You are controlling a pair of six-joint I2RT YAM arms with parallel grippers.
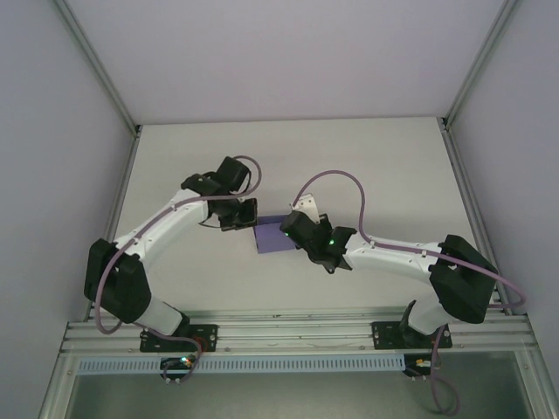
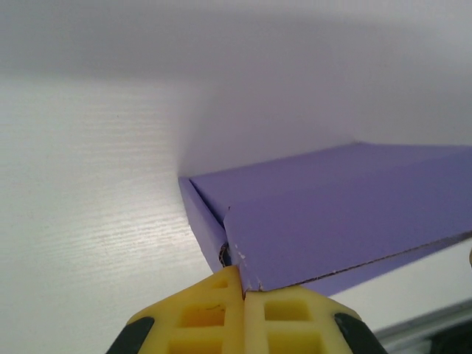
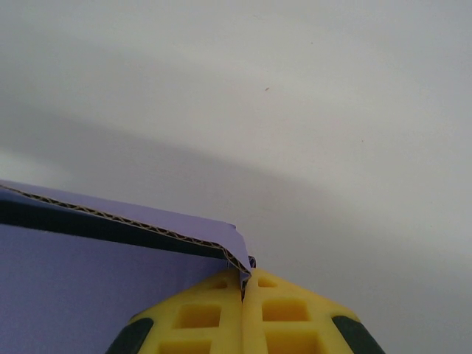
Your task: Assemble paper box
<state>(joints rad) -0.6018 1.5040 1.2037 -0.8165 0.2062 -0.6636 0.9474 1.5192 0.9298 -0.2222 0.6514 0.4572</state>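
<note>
The lilac-purple paper box is held up above the white table between my two arms, partly folded, with a raised side wall and a flap over it. My left gripper sits at the box's left end; in the left wrist view its yellow fingers are shut on a corner of the purple flap. My right gripper is at the box's right end. In the right wrist view it pinches the bent corner of a corrugated purple flap.
Grey enclosure walls stand on the left, back and right of the white table. An aluminium rail carrying both arm bases runs along the near edge. Purple cables loop above each arm.
</note>
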